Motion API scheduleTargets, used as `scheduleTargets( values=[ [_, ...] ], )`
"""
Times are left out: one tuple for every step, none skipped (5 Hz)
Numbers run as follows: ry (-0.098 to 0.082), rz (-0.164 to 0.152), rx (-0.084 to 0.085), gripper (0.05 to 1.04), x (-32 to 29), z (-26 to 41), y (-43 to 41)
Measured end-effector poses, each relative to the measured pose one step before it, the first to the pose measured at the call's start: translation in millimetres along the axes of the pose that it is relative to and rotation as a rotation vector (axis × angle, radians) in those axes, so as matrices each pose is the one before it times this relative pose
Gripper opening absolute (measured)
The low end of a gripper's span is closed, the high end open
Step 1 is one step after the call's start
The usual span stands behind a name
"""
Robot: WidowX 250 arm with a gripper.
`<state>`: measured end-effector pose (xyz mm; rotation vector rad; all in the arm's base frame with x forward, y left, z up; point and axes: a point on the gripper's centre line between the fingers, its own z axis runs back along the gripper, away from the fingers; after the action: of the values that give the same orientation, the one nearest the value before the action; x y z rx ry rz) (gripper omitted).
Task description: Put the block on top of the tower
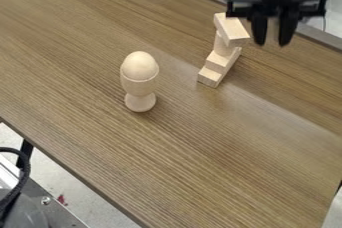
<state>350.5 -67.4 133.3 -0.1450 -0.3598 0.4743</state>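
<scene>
We see tool (pixel 272 34) hanging over tabletop's (pixel 207 162) far edge, fingers mostly closed, nothing between them that we can make out. Just beside it, pale rectangular wooden block (pixel 232 31) lies on top of tower (pixel 218 63) of pale wooden pieces, near far edge. Farther out, we have pale wooden egg (pixel 139 65) seated in upright pale wooden cup (pixel 139 87), well apart from tower.

Wood-grain tabletop (pixel 200 152), pale floor (pixel 87 199)
</scene>
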Motion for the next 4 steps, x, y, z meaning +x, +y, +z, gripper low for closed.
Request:
scheduleTargets(
  values=[
    [-0.0144,0.0087,0.0743,0.301,19.96,5.97,9.28],
    [0.0302,0.0758,0.0737,0.301,17.23,-3.34,21.9],
    [0.0579,0.073,0.0431,0.301,6.46,-8.19,19.31],
    [0.0661,0.0284,0.0045,0.301,-0.47,-11.66,8.42]
  ],
)
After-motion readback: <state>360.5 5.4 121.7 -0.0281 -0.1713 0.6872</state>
